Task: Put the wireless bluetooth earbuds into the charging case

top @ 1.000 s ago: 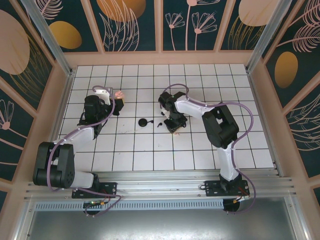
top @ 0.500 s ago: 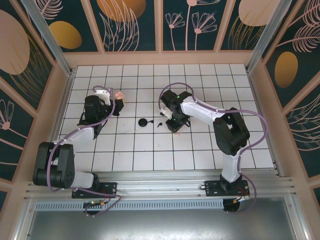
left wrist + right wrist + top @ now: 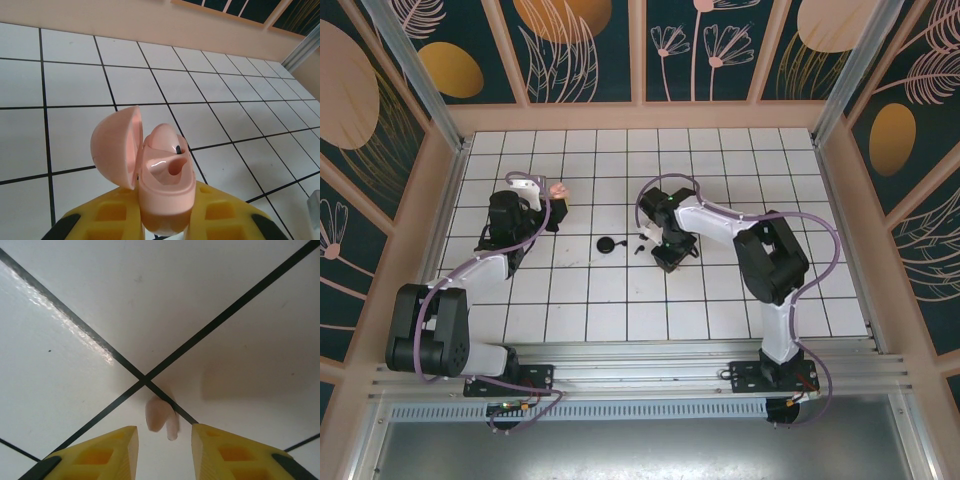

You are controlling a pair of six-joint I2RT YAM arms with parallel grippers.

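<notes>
Left wrist view: left tool [image 3: 167, 217] clamped on the pink glossy plastic charging case [image 3: 167, 180] at lower centre; case upright, lid open toward frame left. Right wrist view: right tool [image 3: 164, 435] jaws apart, straddling the pale pink plastic earbud [image 3: 160, 415] on the white tiled tabletop [image 3: 75, 315]; long axis near vertical in frame, stem toward bottom edge.

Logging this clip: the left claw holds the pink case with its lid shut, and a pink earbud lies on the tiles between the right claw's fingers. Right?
One slip: the left wrist view shows the case in the left claw with its lid open, not shut. The earbud does lie on the tiles within the right claw.
</notes>
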